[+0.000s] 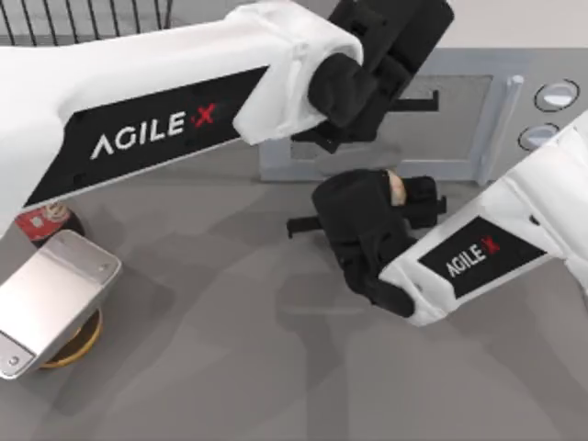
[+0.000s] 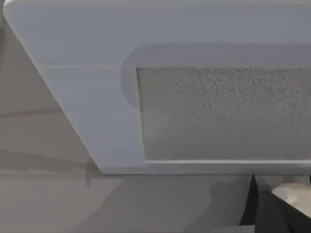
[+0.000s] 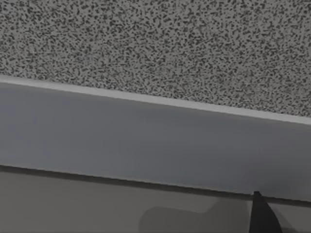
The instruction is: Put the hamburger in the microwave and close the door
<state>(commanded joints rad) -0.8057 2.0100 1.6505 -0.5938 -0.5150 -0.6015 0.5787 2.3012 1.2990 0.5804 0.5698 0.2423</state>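
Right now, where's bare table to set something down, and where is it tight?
Free: the grey table along the near edge, between the metal tray at left and the right arm. Crowded: the strip in front of the microwave, where the left gripper and right gripper, with the hamburger, meet.

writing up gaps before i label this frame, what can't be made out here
- Hamburger: top view, just a pale sliver; the right pincer and wrist cover the rest.
- Microwave: top view, the left arm overlaps the door's window; the frame edge cuts off the knob side.
- Left pincer: top view, its fingers sit under the black wrist; open or shut unclear.
- Red-labelled can: top view, mostly under the left arm.
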